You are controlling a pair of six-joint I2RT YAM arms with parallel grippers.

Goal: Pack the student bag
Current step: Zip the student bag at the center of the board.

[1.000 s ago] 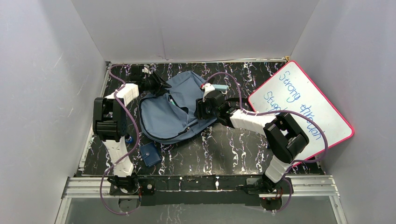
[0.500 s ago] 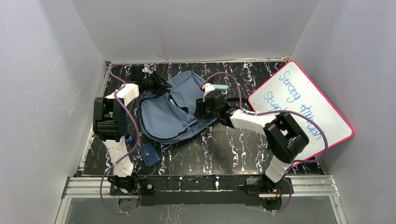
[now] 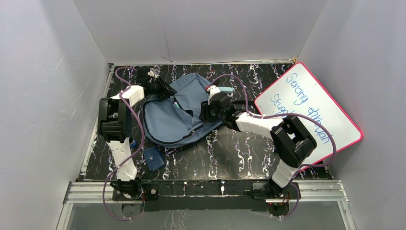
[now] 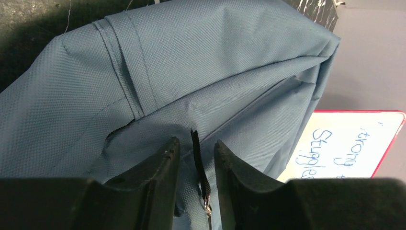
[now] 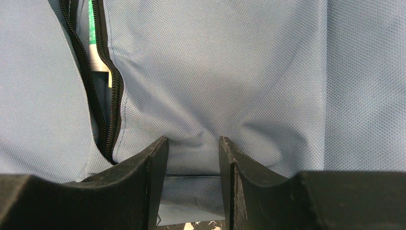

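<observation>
Drawn closer together than a second ago, left fingers (image 4: 158,167) at the far-left corner of the student bag (image 3: 172,120), slightly spread, flanking a black zipper pull (image 4: 196,148) without clearly touching it; left arm nudged a little toward the bag as well. Slate-blue student bag lying flat on the black, white-veined counter (image 3: 230,153), front pocket zipper (image 5: 112,96) gaping, a green-and-white item (image 5: 95,43) visible inside. Right fingers (image 5: 155,167) at the bag's right edge, pinching a gathered fold of its fabric. Small dark-blue pouch (image 3: 154,159) just off the bag's near-left corner. Pink-framed whiteboard (image 3: 311,105) with blue handwriting well to the bag's right.
</observation>
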